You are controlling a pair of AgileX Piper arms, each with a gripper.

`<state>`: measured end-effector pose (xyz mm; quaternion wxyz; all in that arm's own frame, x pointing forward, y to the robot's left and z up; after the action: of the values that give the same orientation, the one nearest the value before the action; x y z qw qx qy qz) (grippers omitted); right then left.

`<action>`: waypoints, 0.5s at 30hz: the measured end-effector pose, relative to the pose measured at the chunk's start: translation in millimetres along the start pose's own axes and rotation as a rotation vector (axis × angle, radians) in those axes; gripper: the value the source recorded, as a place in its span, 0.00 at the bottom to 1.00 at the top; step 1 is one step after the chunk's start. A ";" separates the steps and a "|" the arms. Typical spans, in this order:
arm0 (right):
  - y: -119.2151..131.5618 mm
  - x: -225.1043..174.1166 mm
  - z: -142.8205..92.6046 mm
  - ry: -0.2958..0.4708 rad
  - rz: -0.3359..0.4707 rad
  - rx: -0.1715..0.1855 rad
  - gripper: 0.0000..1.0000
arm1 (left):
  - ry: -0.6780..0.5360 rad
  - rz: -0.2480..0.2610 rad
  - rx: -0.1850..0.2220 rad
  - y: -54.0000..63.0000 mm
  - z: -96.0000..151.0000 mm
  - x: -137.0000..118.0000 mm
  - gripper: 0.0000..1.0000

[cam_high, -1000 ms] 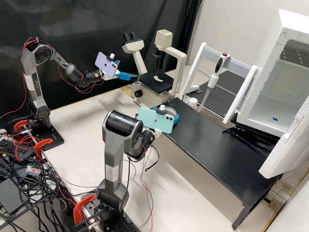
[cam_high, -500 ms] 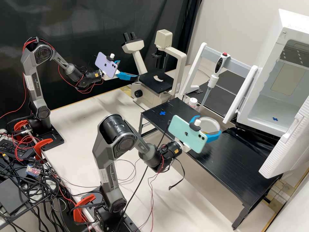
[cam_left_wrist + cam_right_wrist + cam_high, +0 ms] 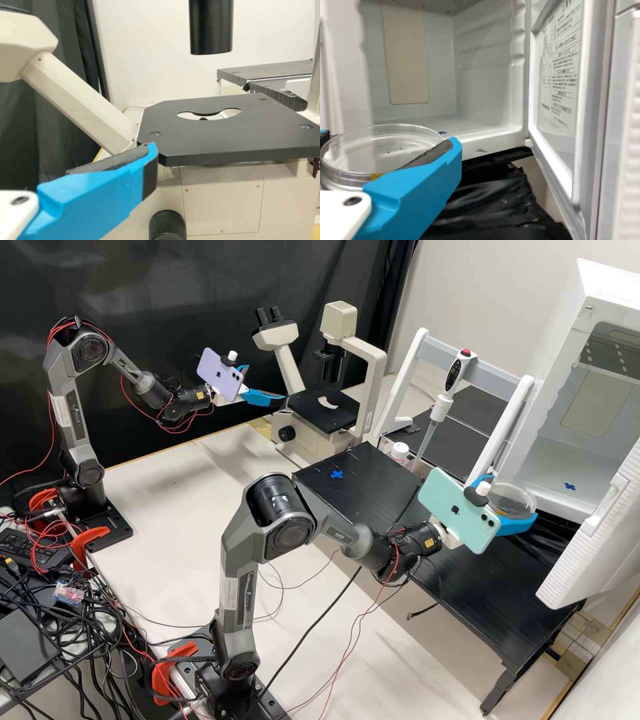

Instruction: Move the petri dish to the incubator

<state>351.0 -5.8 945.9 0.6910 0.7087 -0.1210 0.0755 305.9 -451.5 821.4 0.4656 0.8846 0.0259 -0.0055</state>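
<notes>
Step in hand: transfer of the petri dish (image 3: 385,150) to the incubator (image 3: 567,340). The right gripper (image 3: 515,496) grips the dish by its sides – fingers closed to its width – just outside the doorway, above the black stand (image 3: 467,573). The left gripper (image 3: 267,383), spread and empty, is near the microscope (image 3: 375,393). Next, advance the dish level past the rim, probably to the blue mark (image 3: 570,487); lower, then release.

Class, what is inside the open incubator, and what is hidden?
Inside the incubator: a blue cross on its floor and a beige panel on its back wall. In the high view, an open door covers part of the interior.
</notes>
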 end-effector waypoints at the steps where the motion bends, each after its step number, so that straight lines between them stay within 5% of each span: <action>1: 1.1 7.3 1.1 -0.012 0.001 0.000 0.00 | 0.000 0.000 0.000 0.0 0.0 0.0 1.00; 15: 3.2 108.8 -1.9 -0.122 -0.012 0.027 0.00 | 0.000 0.000 0.000 0.0 0.0 0.0 1.00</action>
<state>454.7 -11.3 978.9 0.6730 0.7221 -0.1576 0.0295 305.9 -451.5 821.4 0.4656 0.8846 0.0259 -0.0055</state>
